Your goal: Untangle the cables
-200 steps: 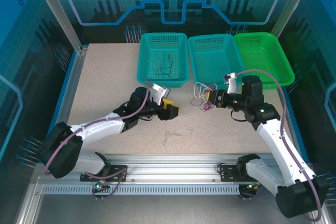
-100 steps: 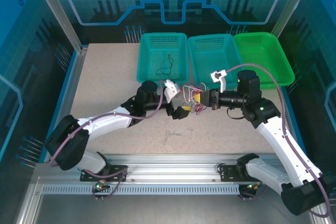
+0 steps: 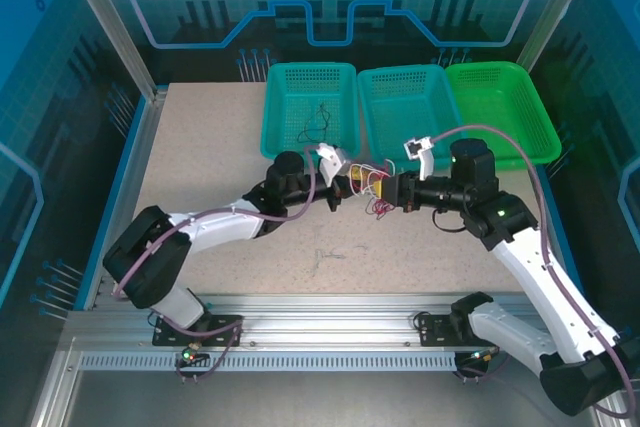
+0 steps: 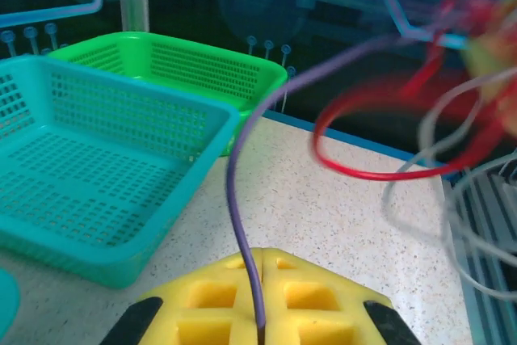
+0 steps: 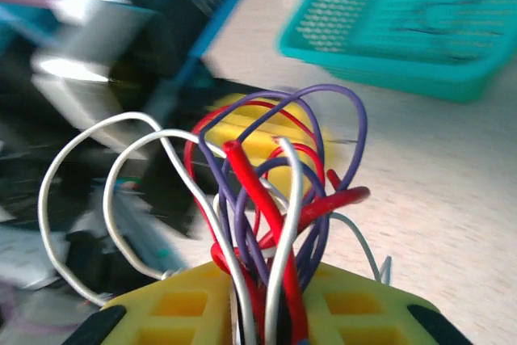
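Near the middle basket, a purple cable was pinched in the left gripper, the cable bundle grasped in the right gripper.

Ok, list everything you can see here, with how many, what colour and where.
table: one, speckled beige
teal baskets: two, teal, far edge
green basket: one, green, far right
black cable: one, black, inside the left teal basket
cable tangle: one, red, white and purple, between the two arms
thin cable: one, dark, on the table nearer the bases
left fingers: two, yellow, shut on the tangle's purple strand
right fingers: two, yellow, shut on the tangle
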{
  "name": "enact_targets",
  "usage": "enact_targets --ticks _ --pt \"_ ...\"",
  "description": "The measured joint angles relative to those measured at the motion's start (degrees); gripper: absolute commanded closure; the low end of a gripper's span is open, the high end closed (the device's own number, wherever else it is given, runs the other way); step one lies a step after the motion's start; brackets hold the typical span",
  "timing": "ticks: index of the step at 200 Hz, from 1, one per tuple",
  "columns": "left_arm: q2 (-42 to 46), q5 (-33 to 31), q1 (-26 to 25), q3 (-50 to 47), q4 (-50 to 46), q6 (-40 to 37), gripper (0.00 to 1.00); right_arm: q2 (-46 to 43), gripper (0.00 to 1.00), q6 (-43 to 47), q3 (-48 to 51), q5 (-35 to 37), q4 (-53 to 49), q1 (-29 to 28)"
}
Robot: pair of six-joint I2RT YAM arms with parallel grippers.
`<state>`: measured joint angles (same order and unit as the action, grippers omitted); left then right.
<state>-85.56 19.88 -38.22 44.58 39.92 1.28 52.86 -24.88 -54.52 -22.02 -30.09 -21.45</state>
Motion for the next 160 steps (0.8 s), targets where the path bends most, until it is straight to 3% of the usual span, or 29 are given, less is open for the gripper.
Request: enact_targets --ticks 32,52,76,106,122,160 --pt "9.1 -5.9 0.9 -5.7 -3.0 2.1 1.0 4.9 0.73 -0.5 9.6 16.4 -3.2 0.0" --pt "14.2 -9.0 0.9 -8.3 -5.7 2.7 1.0 9.0 0.63 -2.8 15.3 22.4 -4.2 0.1" --pt "18.9 -12.0 0.9 -9.8 -9.8 2.9 1.0 12.7 0.6 -6.8 17.7 28.0 -5.4 0.9" --pt "23.3 -15.1 1.2 -11.3 -13.7 3.3 1.0 14.0 0.74 -9.6 17.7 31.5 -4.8 2.3" --pt "26.4 -16.9 2.4 -11.8 -15.7 4.3 1.0 14.3 0.77 -10.8 17.8 33.2 -4.9 3.5" --pt "34.8 -18.8 11.3 -11.6 -23.3 10.0 1.0 13.0 0.88 -18.8 19.7 39.0 -6.1 8.5"
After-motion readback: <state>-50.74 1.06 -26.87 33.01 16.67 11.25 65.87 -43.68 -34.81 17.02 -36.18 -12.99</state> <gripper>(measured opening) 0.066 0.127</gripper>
